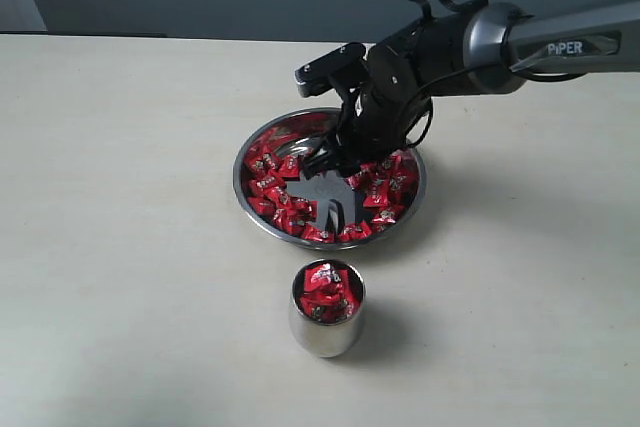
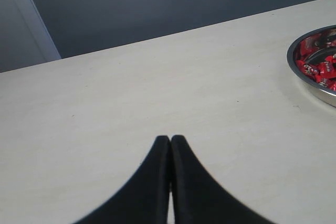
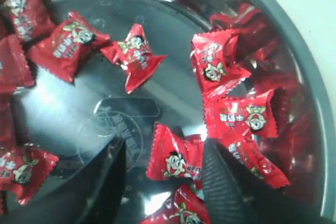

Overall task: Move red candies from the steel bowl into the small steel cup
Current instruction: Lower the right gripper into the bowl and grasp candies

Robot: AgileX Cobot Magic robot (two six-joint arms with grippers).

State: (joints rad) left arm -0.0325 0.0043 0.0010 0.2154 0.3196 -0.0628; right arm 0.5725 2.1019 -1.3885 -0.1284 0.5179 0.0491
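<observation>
Spread apart, the right jaws hover above the red candies in the steel bowl, with none between them yet. The left jaws are pressed together above the tabletop. Shiny red candies ring the bowl's mirrored floor, and more fill the small steel cup near its rim.

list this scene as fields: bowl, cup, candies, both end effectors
steel bowl: on the table, red candies ringing a bare centre
small steel cup: upright, apart from the bowl, candies up near its rim
right end effector: open, above the bowl's candies, nothing between its fingers
left end effector: shut, empty, over the table, outside the bowl
</observation>
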